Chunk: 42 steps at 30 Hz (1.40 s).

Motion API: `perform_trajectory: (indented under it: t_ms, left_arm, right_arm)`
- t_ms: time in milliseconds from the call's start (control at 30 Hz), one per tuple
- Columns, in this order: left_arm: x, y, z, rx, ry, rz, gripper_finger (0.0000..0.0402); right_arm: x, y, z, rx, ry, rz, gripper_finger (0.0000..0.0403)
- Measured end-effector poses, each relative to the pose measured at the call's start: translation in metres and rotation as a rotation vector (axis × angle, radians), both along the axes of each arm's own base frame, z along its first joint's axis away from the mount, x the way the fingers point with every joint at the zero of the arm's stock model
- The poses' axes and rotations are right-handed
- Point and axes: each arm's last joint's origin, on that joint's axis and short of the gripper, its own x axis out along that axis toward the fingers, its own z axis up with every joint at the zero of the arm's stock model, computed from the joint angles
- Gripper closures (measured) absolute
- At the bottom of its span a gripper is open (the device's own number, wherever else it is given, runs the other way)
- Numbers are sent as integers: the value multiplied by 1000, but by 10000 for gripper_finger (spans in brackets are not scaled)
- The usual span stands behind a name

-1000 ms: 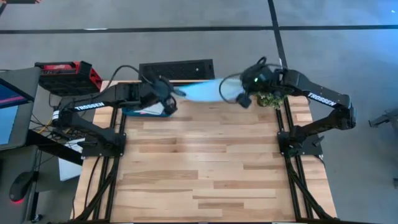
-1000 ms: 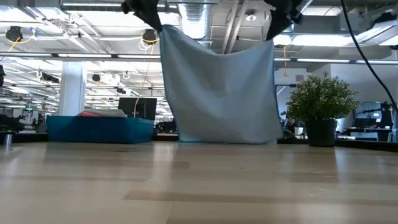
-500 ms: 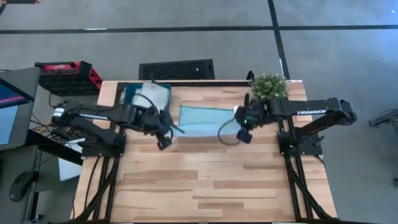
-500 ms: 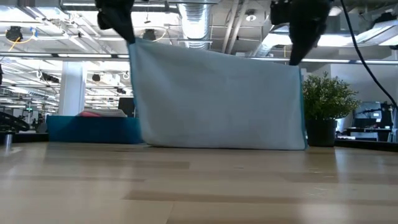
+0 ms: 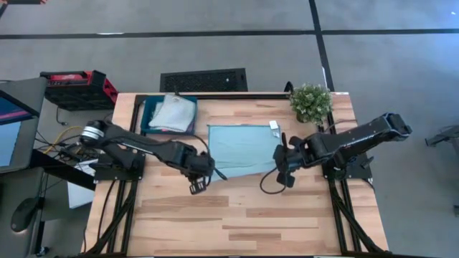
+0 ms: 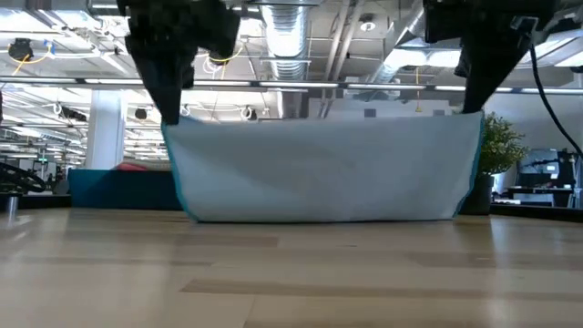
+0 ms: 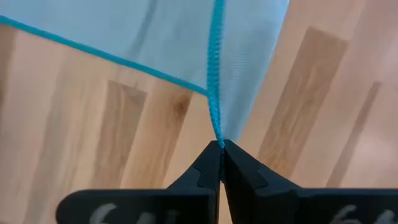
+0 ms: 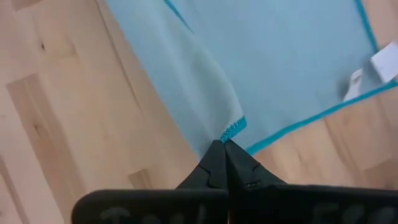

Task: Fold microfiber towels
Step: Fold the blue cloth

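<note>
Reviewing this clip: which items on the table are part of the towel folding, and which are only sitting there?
In the job:
- light blue towel, a corner pinched by each: left end effector, right end effector

Just lying about:
- pale towel in the teal tray
- potted plant

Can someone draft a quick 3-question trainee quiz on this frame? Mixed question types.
1. True or false: both arms hold the light blue towel by a corner.
2. Multiple choice: where is the potted plant? A) far right corner of the table B) in the tray C) under the towel
3. Fill in: the folded cloths lie in the ___ at the table's far left.

Key
1. True. The left gripper and right gripper each have their jaws shut on a corner.
2. A
3. tray
</note>
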Motion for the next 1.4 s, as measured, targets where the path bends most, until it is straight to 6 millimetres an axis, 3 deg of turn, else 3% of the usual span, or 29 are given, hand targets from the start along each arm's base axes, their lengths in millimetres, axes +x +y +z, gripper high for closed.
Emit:
perform_trajectory:
  t_ms: [133, 333, 767, 1100, 1400]
  left_arm:
    - [8, -1, -15, 2, 43, -9, 401]
    - [12, 8, -19, 71, 39, 32, 401]
    - [20, 71, -18, 177, 5, 197, 401]
    - [21, 116, -16, 213, -38, 224, 401]
    - [31, 139, -43, 197, 20, 187, 401]
  right_arm:
    - [-4, 3, -11, 7, 22, -32, 401]
    - [-5, -7, -19, -69, 22, -93, 401]
    - [-8, -59, -49, -184, 48, -331, 401]
    - [-6, -93, -48, -280, 25, -398, 399]
    - [-8, -112, -47, -295, 34, -412, 397]
